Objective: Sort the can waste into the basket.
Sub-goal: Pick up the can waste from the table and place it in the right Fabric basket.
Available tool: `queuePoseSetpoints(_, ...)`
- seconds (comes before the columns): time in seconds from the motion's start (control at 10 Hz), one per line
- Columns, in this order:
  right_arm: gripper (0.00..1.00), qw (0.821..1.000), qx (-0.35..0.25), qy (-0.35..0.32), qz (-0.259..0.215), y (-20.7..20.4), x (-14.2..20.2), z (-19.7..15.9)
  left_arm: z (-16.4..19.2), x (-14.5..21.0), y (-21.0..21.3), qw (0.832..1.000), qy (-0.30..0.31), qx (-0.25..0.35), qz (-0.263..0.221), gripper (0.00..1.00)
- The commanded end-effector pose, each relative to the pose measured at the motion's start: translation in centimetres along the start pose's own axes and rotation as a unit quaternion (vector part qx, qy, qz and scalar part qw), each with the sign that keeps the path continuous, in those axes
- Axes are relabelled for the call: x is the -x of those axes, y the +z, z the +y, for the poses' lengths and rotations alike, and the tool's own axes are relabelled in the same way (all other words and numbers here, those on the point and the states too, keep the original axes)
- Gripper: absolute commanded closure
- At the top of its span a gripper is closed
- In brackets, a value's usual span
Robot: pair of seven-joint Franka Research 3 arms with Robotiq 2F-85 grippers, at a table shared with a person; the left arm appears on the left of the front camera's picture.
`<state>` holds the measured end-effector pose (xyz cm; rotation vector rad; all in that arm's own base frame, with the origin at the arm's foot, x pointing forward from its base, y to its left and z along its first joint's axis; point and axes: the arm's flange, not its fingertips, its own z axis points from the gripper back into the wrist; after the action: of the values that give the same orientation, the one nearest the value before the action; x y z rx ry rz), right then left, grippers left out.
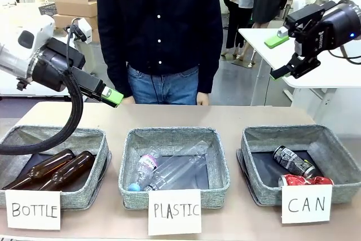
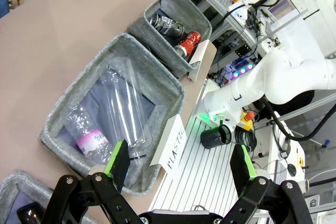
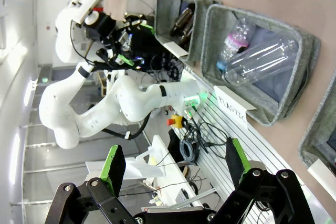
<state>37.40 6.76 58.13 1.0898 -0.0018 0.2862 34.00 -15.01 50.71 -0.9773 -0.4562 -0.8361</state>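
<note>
The grey basket [image 1: 336, 152] marked with a "CAN" card stands at the table's right front. Inside it lie a dark printed can [image 1: 294, 161] and a crushed red can [image 1: 304, 180]. The left wrist view shows the same basket [image 2: 160, 33] with the dark can [image 2: 165, 23] and the red can [image 2: 188, 42]. My left gripper [image 1: 114, 97] hangs open and empty above the table's left side. High over the right basket, my right gripper [image 1: 278, 56] is open too, holding nothing. Both wrist views show green pads [image 2: 116, 161] [image 3: 114, 167] spread wide apart.
A basket marked "BOTTLE" [image 1: 90, 137] holds two brown glass bottles [image 1: 53, 170] at the left. The middle basket marked "PLASTIC" [image 1: 217, 146] holds clear plastic bottles [image 1: 169, 169]. A person in a dark shirt [image 1: 159, 26] stands at the far edge.
</note>
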Motion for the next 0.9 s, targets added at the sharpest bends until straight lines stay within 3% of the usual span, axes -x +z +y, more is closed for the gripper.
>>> queuePoseSetpoints(0.0, 0.0, 1.0, -0.008, 0.008, -0.004, 0.13, 0.03, -0.15, -0.16, -0.15, 0.4, 1.0, 0.003, -0.001, 0.003, 0.0)
queuePoseSetpoints(0.8, 0.0, 1.0, -0.008, 0.008, -0.004, 0.13, 0.03, -0.15, -0.16, -0.15, 0.4, 1.0, 0.003, -0.001, 0.003, 0.0)
